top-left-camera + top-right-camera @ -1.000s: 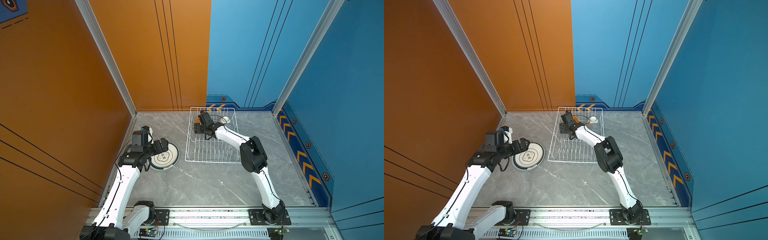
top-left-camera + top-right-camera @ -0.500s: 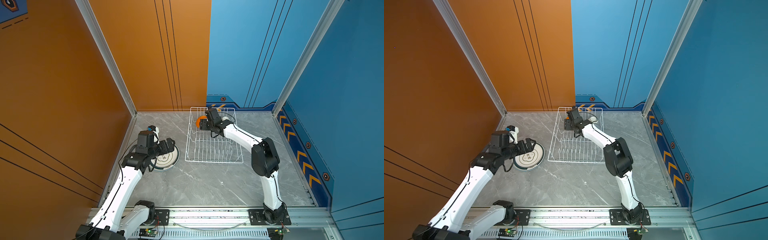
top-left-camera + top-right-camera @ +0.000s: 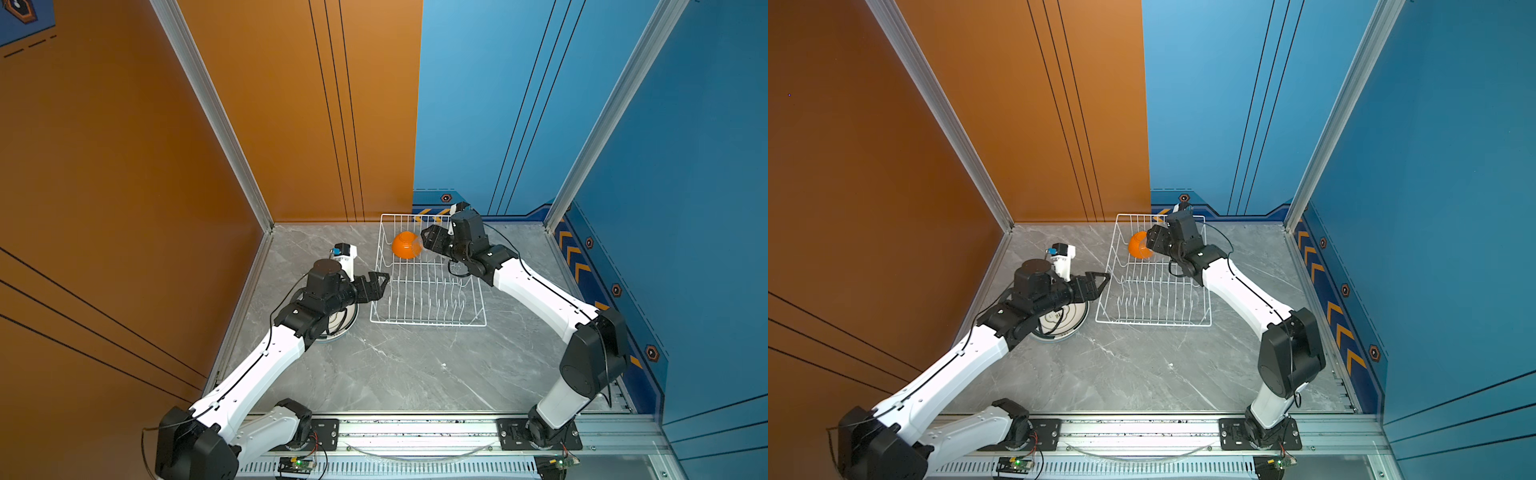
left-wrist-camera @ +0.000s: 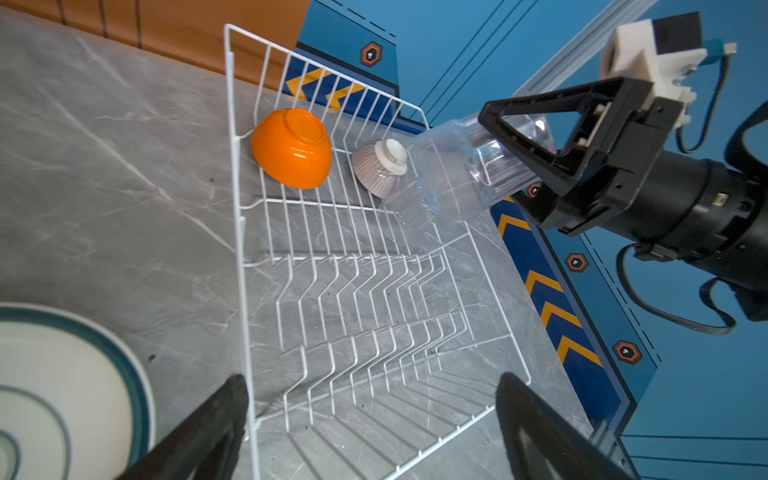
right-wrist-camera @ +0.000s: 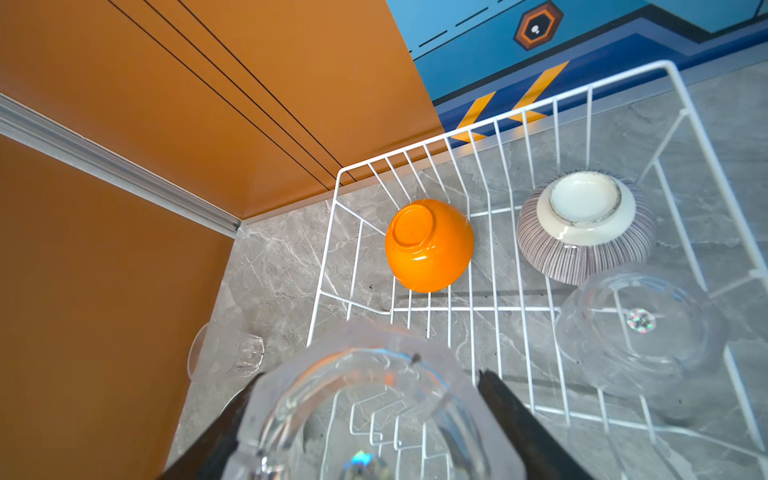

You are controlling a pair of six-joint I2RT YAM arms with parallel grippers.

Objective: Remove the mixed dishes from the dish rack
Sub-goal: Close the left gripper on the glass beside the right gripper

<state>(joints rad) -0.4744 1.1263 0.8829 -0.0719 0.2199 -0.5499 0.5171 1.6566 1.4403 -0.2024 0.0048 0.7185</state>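
**While the right jaws grip a clear glass [image 4: 469,166] over the dish rack [image 3: 428,323], the left jaws stand wide**

Because the right wrist camera looks straight down the grip, I can see the clear glass [image 5: 365,415] pinched between both fingers [image 5: 519,424]. It is tilted and lifted off the wires above the far end of the rack.

Inside the rack at that far end, the orange bowl [image 3: 406,245] lies upside down in the left corner. The striped bowl [image 5: 582,228] sits upside down just beside it. A second glass [image 5: 640,332], also inverted, stands in the rack touching or nearly touching the striped bowl. A third glass [image 5: 226,353] rests on the desk [image 3: 395,374] just outside the rack's left side. I cannot tell whether it is upright.

My left jaws are spread apart with nothing between the fingers [image 4: 208,432]. They hover just beside the rack's left side. A teal-rimmed plate [image 3: 1059,326] lies flat on the desk to the left of the rack, partly under the left arm [image 3: 270,357].
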